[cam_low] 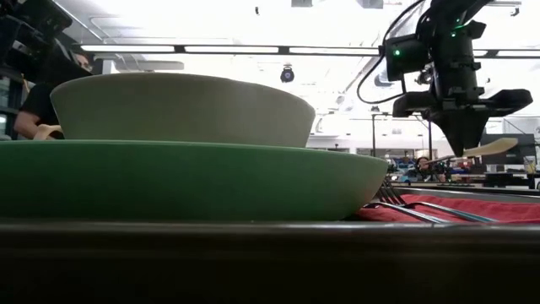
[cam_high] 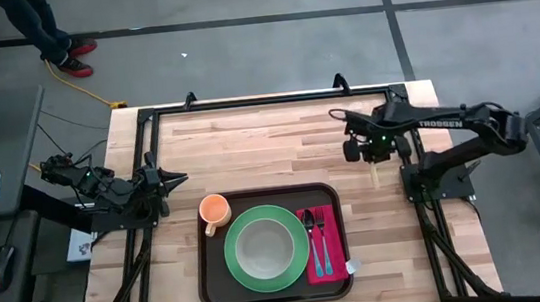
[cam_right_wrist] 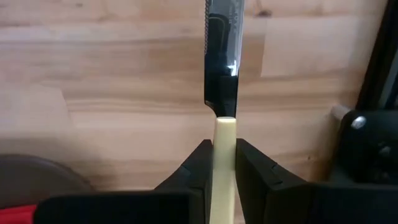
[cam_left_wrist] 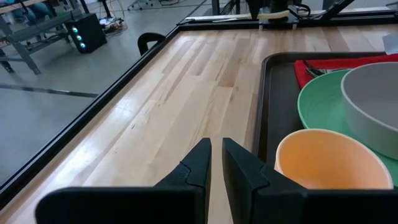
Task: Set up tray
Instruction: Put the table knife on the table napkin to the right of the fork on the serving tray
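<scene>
The dark brown tray [cam_high: 207, 288] lies at the table's near middle. It carries a green plate [cam_high: 237, 270] with a grey bowl [cam_high: 266, 247] on it, an orange cup [cam_high: 214, 210], and a red napkin [cam_high: 335, 265] bearing a fork and spoon [cam_high: 316, 237]. My right gripper [cam_high: 372, 158] hangs over bare wood beyond the tray's far right corner, shut on a knife [cam_right_wrist: 221, 56] with a cream handle and dark blade. My left gripper [cam_left_wrist: 216, 152] waits at the table's left edge, shut and holding nothing, pointing toward the cup [cam_left_wrist: 329, 158]. My right gripper pinches the knife's cream handle [cam_right_wrist: 224, 134] between its two fingers, close to where the blade begins. The fingers point down from above and lie across the knife. The knife hangs about level, clear of the table, its handle end [cam_low: 491, 147] sticking out sideways.
Bare wooden tabletop [cam_high: 269, 141] stretches across the far half, between the arms and beyond the tray. A black frame rail [cam_high: 265, 98] runs round the table's edge. A person's legs [cam_high: 52, 33] show on the floor beyond the far left corner.
</scene>
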